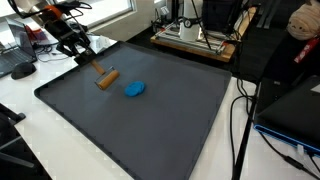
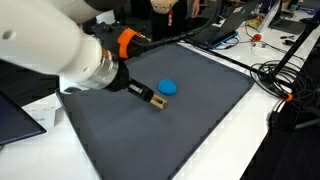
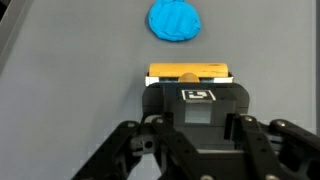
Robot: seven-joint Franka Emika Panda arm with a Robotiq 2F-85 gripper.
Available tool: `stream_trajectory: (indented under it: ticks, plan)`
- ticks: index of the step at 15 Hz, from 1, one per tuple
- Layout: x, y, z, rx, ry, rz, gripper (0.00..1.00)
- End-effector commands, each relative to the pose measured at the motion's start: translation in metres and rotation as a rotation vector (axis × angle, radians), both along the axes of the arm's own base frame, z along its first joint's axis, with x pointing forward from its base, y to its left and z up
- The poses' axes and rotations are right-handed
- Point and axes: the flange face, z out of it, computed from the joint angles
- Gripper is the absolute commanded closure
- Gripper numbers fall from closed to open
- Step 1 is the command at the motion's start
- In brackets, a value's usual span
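You are gripping a wooden-headed tool by its light handle, fingers clamped tight on it, its head near a blue lump lying on the gray mat.

over the mat, tool is held near round piece.

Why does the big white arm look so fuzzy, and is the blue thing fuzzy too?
In an exterior view the arm sits right by the camera, so it looks huge and soft; the blue blob there is sharper. In the wrist view the blue blob and wooden tool look slightly blurry, and the gripper is dark below them. In an exterior view daylight glares at the window.
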Motion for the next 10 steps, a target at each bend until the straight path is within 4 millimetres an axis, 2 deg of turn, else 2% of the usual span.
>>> stream_trajectory:
  ticks: [1,7,10]
  plan:
    - [-0.012,0.04,0.034,-0.09,-0.022,0.082,0.77]
    - [-0.021,0.111,0.069,-0.244,-0.091,0.168,0.77]
    - [-0.034,0.147,0.08,-0.309,-0.121,0.213,0.77]
